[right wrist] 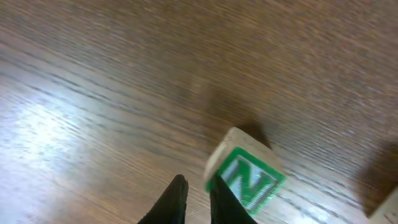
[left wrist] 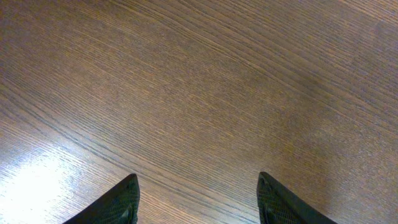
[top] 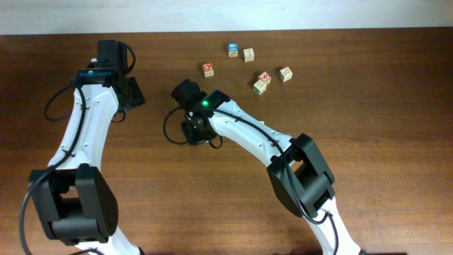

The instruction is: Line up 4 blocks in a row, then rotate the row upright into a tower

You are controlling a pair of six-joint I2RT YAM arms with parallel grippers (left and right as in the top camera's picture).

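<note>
The green N block [right wrist: 245, 177] sits tilted just beside the right gripper [right wrist: 198, 194], whose fingers are nearly together.

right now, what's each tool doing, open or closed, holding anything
left tool: open, holding nothing
right tool: closed, nothing between its fingers; green N block sits tilted just beside it

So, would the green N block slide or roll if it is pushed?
The green N block probably slides, not rolls: its faces look flat. It looks wooden, likely stiff and light. A high push might tip it.
</note>
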